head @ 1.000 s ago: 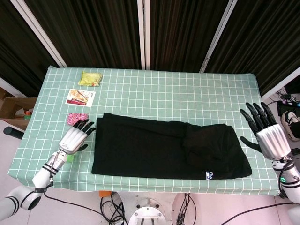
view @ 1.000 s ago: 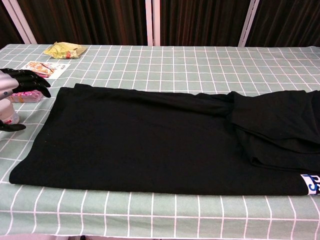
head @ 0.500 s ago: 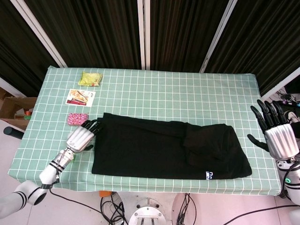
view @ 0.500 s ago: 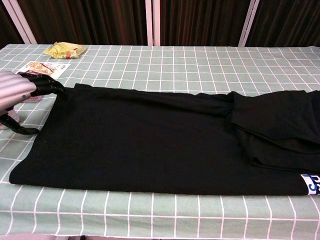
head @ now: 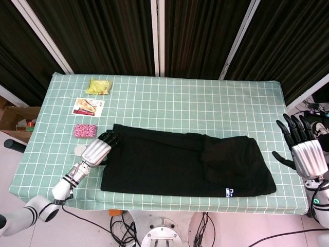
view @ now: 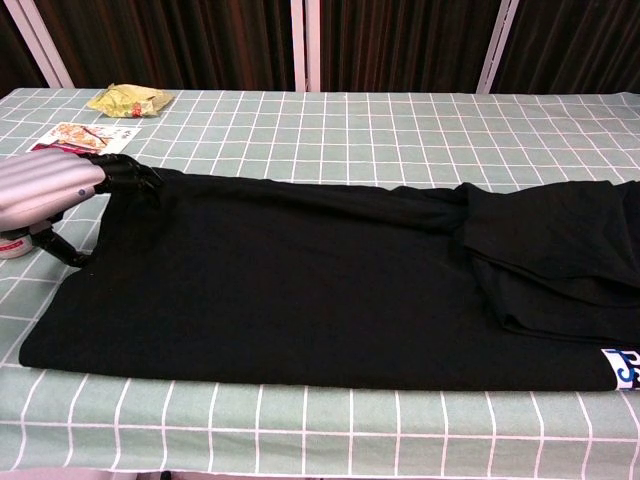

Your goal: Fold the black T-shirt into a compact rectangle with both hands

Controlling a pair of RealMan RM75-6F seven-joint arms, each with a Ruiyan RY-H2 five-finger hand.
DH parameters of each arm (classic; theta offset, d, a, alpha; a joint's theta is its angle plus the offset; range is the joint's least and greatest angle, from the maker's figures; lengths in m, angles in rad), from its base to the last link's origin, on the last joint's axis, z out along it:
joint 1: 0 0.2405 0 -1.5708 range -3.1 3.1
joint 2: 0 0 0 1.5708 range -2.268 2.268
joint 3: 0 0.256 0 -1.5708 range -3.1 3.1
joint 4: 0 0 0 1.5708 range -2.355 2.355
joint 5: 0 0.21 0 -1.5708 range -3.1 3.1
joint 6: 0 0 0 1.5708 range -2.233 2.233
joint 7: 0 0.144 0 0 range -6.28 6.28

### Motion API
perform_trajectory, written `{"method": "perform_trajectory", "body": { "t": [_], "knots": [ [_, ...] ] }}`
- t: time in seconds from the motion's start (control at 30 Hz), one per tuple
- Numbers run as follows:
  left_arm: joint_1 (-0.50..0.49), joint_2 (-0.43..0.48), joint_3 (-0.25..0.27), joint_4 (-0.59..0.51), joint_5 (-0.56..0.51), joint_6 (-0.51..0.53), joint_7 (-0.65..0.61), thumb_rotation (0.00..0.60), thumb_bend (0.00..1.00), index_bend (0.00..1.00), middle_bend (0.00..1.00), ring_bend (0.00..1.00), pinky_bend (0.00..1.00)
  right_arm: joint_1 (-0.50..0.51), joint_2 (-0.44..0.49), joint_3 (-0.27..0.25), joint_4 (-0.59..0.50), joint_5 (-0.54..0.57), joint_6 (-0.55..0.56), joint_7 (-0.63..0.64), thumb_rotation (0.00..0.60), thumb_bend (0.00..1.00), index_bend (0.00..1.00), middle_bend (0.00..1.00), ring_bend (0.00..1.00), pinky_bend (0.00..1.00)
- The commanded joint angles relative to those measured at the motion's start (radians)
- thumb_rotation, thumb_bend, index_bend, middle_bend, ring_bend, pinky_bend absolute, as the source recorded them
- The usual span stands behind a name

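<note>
Fabric of the black T-shirt (head: 185, 164) is lying limp and light, likely sagging when lifted. Left hand (head: 97, 151) is resting fingers on its left edge, grip unclear; right hand (head: 304, 152), fingers spread, is hovering well right of it. Corners appear the soundest holds.

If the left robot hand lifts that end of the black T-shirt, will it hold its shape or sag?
Probably sag: the black T-shirt lies flat and limp, with soft creases at its folded end. It looks light, so the left robot hand at its edge may drag the whole layer across the smooth checked tablecloth rather than lift it cleanly.
</note>
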Motion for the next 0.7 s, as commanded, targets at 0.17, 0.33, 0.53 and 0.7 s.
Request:
{"method": "perform_trajectory", "body": {
  "t": [0.17, 0.33, 0.53, 0.7],
  "knots": [
    [-0.008, 0.013, 0.020, -0.010, 0.017, 0.019, -0.102, 0.600, 0.23, 0.37, 0.14, 0.09, 0.19, -0.012, -0.030, -0.004, 0.027, -0.001, -0.022, 0.017, 0.600, 0.00, 0.00, 0.00, 0.00, 0.00],
    [-0.017, 0.024, 0.036, -0.023, 0.025, 0.007, -0.112, 0.600, 0.41, 0.40, 0.14, 0.09, 0.19, -0.016, -0.051, -0.003, 0.051, -0.002, -0.033, 0.022, 0.600, 0.00, 0.00, 0.00, 0.00, 0.00],
    [-0.019, 0.021, 0.036, -0.028, 0.020, 0.010, -0.111, 0.600, 0.60, 0.45, 0.16, 0.09, 0.19, -0.021, -0.066, 0.004, 0.068, -0.006, -0.032, 0.032, 0.600, 0.00, 0.00, 0.00, 0.00, 0.00],
    [-0.016, 0.007, 0.034, -0.022, 0.014, 0.021, -0.102, 0.600, 0.63, 0.55, 0.19, 0.10, 0.19, -0.024, -0.074, 0.009, 0.078, -0.010, -0.026, 0.042, 0.600, 0.00, 0.00, 0.00, 0.00, 0.00]
  ]
}}
